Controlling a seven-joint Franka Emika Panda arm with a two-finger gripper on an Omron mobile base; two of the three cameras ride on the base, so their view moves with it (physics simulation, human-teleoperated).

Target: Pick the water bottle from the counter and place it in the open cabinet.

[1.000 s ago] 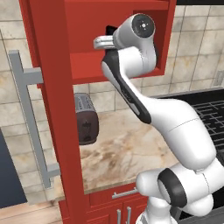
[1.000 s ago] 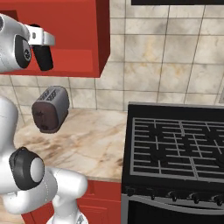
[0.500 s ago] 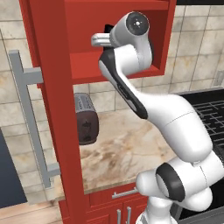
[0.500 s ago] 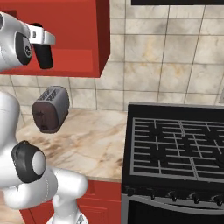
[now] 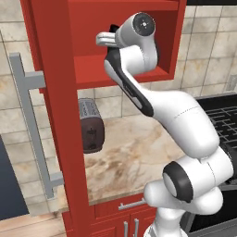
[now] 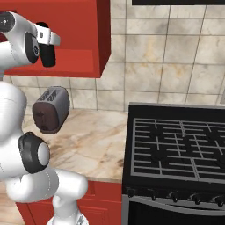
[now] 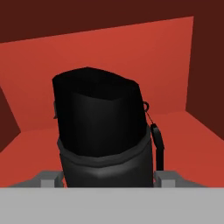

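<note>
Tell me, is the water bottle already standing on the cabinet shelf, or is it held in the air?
Held in the air: the water bottle hangs from the gripper at the cabinet opening.

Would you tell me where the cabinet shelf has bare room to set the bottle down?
The cabinet shelf floor is bare ahead of the bottle, out to the back and side walls. On the counter, the toaster crowds the left; the stretch toward the stove is bare.
</note>
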